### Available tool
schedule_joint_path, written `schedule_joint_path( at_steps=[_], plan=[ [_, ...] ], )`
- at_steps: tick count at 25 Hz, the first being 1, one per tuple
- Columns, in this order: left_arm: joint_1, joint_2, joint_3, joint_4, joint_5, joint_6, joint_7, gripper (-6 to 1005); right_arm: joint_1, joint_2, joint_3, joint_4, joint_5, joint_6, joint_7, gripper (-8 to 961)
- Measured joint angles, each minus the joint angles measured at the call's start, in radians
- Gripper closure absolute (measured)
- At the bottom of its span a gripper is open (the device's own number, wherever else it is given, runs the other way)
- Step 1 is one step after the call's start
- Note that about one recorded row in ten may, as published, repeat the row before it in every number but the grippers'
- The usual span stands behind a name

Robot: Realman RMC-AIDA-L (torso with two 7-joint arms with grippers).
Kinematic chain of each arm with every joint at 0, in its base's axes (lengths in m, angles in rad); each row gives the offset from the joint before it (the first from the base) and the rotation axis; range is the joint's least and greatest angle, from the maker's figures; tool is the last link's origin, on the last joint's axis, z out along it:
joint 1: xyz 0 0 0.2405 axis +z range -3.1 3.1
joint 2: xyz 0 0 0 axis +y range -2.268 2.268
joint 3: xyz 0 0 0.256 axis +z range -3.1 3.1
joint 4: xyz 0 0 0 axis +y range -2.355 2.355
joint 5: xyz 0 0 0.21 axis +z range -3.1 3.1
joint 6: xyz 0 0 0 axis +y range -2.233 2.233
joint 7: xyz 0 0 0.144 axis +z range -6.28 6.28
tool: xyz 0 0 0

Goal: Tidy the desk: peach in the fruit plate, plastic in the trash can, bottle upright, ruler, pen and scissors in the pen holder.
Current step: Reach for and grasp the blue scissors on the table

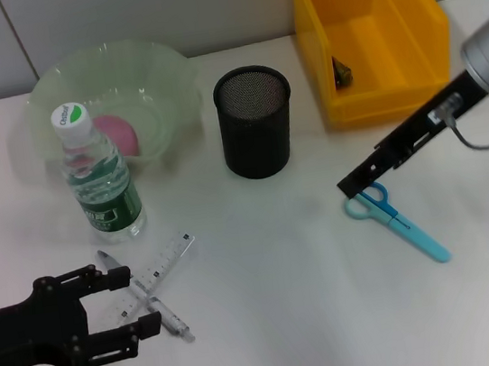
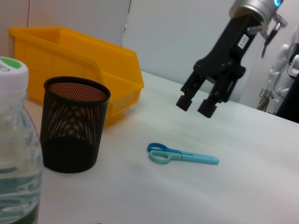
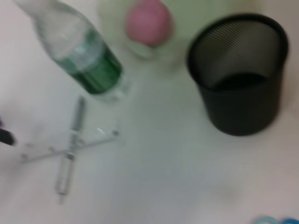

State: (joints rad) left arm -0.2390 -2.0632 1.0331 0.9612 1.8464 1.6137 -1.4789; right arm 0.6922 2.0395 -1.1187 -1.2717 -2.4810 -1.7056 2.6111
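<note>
Landmark: I take the black mesh pen holder (image 1: 256, 120) as my reference; it stands upright near the middle of the white desk (image 1: 300, 321).
Right gripper: I see the right gripper (image 1: 352, 188) off to the holder's right and nearer the robot, hanging above the handle end of the scissors; in the left wrist view its fingers (image 2: 207, 105) stand apart with a clear gap and hold nothing.
Scissors: the blue scissors (image 1: 394, 219) lie flat and closed on the desk, right of the holder and nearer the robot.
Left gripper: my left gripper (image 1: 125, 302) sits low, left of the holder and close to the robot, its two fingers spread wide on either side of the crossed pen and ruler, gripping neither.
Pen and ruler: the pen (image 1: 147, 296) and the clear ruler (image 1: 155, 276) lie crossed on the desk, left of the holder.
Bottle: the water bottle (image 1: 100, 179) stands upright left of the holder.
Peach: the pink peach (image 1: 116, 133) rests in the pale green fruit plate (image 1: 166, 76), left of the holder.
Trash can: the yellow bin (image 1: 370, 29) sits right of the holder, farther back, with a small dark item inside I cannot identify.
</note>
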Motion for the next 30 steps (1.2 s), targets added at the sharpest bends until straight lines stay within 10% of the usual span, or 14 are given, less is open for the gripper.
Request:
schedule_joint_path(
  at_steps=[10, 30],
  plan=[
    [-0.012, 0.000, -0.004, -0.010, 0.001, -0.003, -0.003, 217, 0.142, 0.034, -0.023, 0.155, -0.224, -0.011, 0.025, 166],
    [-0.029, 0.000, -0.004, -0.010, 0.001, -0.008, -0.011, 217, 0.124, 0.041, -0.123, 0.259, -0.291, 0.119, 0.054, 167]
  ],
)
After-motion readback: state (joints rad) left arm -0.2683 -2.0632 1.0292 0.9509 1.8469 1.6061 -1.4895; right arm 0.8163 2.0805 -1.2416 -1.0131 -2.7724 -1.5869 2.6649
